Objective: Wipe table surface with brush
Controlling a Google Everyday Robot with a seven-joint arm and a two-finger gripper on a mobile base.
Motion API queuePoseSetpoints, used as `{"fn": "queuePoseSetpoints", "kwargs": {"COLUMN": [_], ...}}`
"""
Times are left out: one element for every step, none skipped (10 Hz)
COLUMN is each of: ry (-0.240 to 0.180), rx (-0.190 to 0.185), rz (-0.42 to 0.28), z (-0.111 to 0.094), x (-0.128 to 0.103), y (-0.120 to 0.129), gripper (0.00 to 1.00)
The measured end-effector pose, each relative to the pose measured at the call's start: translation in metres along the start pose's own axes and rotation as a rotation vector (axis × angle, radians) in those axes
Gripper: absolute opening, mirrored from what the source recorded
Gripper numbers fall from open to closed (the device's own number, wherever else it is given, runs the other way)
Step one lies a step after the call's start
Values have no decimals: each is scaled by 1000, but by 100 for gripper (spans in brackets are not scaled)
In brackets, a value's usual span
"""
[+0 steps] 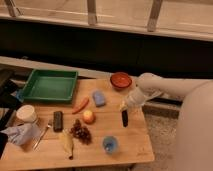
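The gripper (pixel 124 108), in front of the red bowl (pixel 120 80), is closed on the brush (pixel 124 120), which hangs upright directly below it over the table surface (pixel 136 142).

Green tray (pixel 50 85) at rear left. Red bowl (pixel 121 80) rear right. Blue sponge (pixel 99 98) beside carrot (pixel 80 105), centre. Orange fruit (pixel 88 116), grapes (pixel 81 131), banana (pixel 66 142) and black block (pixel 58 121) toward front. Blue cup (pixel 110 144) front right. White tub (pixel 26 113), fork (pixel 42 134) and crumpled cloth (pixel 20 134) left.
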Motion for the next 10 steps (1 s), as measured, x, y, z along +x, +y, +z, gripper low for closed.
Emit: {"fn": "queuePoseSetpoints", "kwargs": {"ry": [3,14,28,41,60,83,109,130,139,135], "rx": [-15,-30,-43,-51,-50,-48,-49,-44,-37,-30], "rz": [-21,-53,-85,-110,-135,-155,-160,-152,-126,-102], "z": [5,12,18,22,27,32,37,39,38,34], "x": [-4,-3,4,16,32,48,61,73,81,84], "y": [13,31,43,51,56,61,61,53,42,32], "gripper": [0,0,0,0,0,0,0,0,0,0]}}
